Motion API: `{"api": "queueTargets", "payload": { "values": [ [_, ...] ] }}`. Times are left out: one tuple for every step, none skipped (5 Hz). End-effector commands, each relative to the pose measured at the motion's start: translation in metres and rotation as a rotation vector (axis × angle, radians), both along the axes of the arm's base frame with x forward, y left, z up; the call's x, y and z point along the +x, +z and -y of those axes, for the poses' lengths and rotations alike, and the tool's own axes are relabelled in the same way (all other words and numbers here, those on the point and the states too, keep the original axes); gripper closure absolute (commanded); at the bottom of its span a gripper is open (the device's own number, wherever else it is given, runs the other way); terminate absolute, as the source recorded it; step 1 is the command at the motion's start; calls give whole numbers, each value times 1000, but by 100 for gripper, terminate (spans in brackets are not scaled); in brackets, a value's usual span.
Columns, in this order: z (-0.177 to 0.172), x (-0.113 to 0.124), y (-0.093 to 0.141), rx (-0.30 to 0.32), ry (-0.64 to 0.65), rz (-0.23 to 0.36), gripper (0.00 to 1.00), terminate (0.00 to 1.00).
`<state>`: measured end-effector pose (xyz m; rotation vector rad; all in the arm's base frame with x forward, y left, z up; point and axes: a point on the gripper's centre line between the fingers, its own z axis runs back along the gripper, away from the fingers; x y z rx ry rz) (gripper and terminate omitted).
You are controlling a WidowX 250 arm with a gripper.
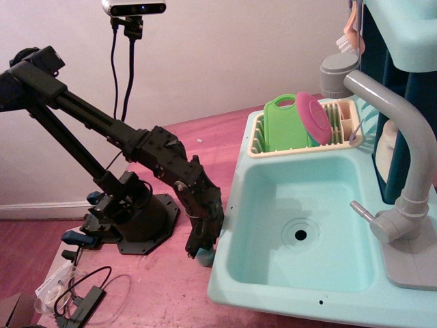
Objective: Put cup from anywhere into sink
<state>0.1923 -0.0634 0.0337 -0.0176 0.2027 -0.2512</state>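
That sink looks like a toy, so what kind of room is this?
Probably a play-kitchen setup for robot practice, not a real kitchen. The turquoise plastic sink has a chunky grey faucet, a beige dish rack sits behind, and a robot arm stands on the table.

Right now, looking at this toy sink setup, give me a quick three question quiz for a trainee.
1. True or false: the cup is inside the sink.
2. Which side of the basin is the end effector on, seen from the camera: A left, B right, C inside?
3. Fill in: the pink plate stands in the dish ____.

Key: 1 false, it sits on the table just outside. 2 A. 3 rack.
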Motion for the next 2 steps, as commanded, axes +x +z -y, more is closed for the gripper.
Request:
{"api": "queueTargets", "payload": {
  "values": [
    [2,10,14,-4,-24,88,100,0],
    [-11,3,64,27,-29,147,100,0]
  ]
}}
